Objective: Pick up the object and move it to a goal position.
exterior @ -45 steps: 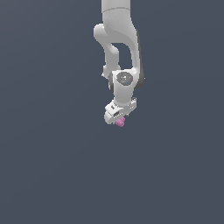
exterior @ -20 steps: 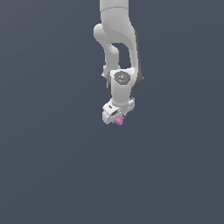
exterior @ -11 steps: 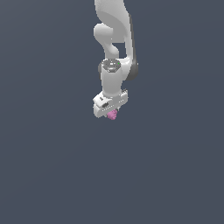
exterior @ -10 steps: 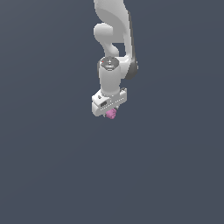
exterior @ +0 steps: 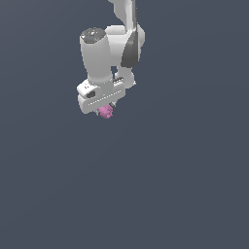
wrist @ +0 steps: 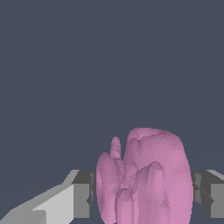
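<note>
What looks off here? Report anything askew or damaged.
Nothing stands out. The pink object sits between the gripper fingers with no visible damage, and the wrist view shows it touching both fingers.

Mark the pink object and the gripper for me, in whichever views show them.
pink object [wrist: 146,177], wrist view, middle of its lumpy body
pink object [exterior: 106,112], exterior view, part showing below the gripper
gripper [exterior: 104,110], exterior view, between the fingertips
</note>
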{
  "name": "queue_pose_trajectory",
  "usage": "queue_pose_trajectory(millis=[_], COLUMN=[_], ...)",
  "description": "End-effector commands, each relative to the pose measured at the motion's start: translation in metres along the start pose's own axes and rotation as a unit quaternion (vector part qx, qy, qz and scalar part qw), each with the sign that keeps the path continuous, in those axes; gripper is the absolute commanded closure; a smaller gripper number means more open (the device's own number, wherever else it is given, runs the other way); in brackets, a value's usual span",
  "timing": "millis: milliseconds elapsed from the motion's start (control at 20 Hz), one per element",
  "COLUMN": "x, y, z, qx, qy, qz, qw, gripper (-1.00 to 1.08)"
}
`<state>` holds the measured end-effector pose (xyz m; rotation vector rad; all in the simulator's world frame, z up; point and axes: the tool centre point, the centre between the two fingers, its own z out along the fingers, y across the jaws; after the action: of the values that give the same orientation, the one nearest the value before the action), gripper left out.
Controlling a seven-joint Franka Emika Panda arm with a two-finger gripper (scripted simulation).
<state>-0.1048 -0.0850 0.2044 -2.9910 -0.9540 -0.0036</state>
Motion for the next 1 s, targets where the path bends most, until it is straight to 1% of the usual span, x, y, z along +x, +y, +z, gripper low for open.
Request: queue_pose_trajectory(millis=[0,250,500,750,950], x=[-0.014,-0.037,-0.055,-0.066,-0.070], y=[0.014,0.042,0.065,0.080,0.086], z=[-0.024,-0.069,-0.103,-0.125,-0.133], qx=[0.001,0.001,0.000,0.000,0.000], qy=[0.000,0.000,-0.001,-0.001,-0.001], qz=[0.000,0.000,0.000,0.000,0.000], qw=[1.0000,1.0000,1.0000,1.0000,1.0000], gripper=[1.08,1.08,1.08,1.08,1.08])
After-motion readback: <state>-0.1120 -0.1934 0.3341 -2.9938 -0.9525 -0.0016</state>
